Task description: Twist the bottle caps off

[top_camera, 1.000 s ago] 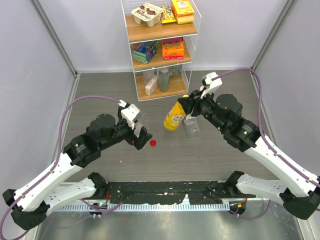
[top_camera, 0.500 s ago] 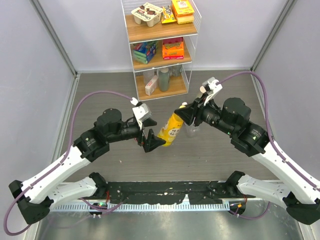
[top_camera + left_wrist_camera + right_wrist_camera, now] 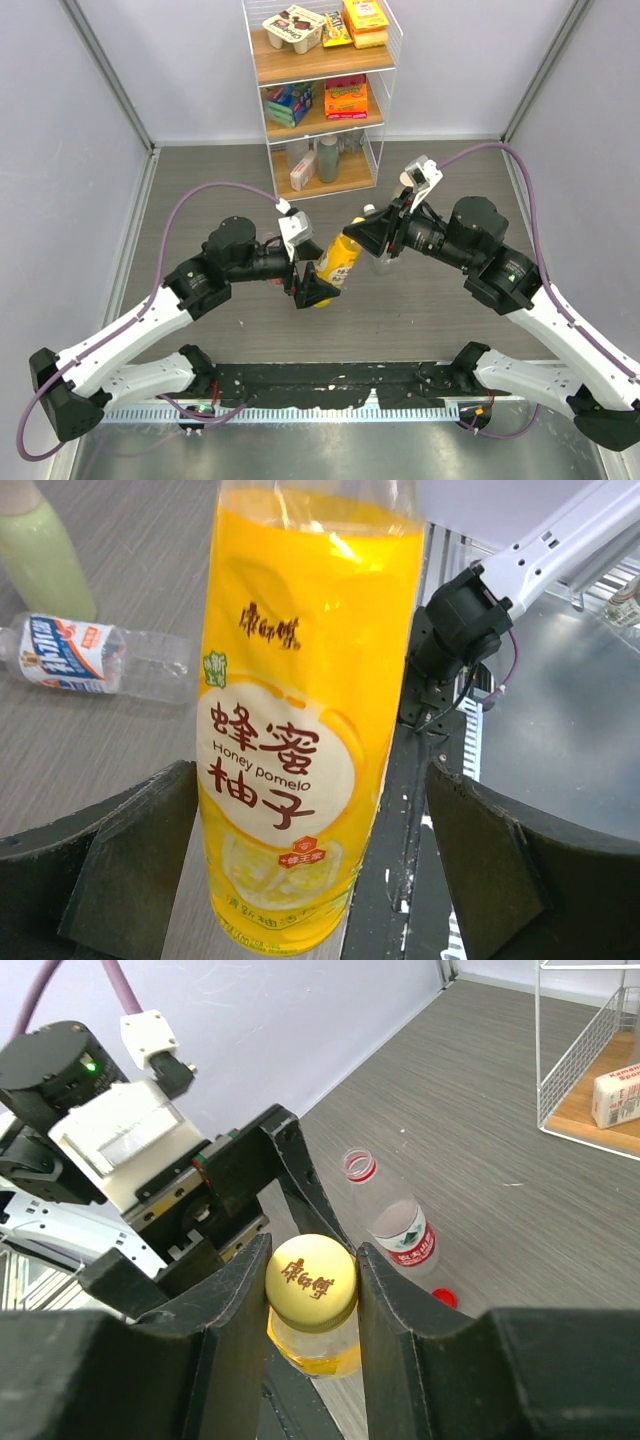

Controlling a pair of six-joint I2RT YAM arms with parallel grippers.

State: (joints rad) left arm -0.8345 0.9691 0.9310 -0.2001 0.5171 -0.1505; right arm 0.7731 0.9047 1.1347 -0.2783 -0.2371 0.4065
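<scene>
While the red cap (image 3: 446, 1298) lies loose just beyond the right gripper (image 3: 311, 1282), that gripper clamps the yellow cap (image 3: 311, 1272), still on the juice bottle (image 3: 300, 680) between the wide-open jaws of the left gripper (image 3: 310, 870); this cap, at least, remains to be unscrewed.

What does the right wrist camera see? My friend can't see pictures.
The right fingers pinch the yellow cap of a juice bottle. Nearby on the table are an uncapped red-label bottle and a loose red cap.
</scene>
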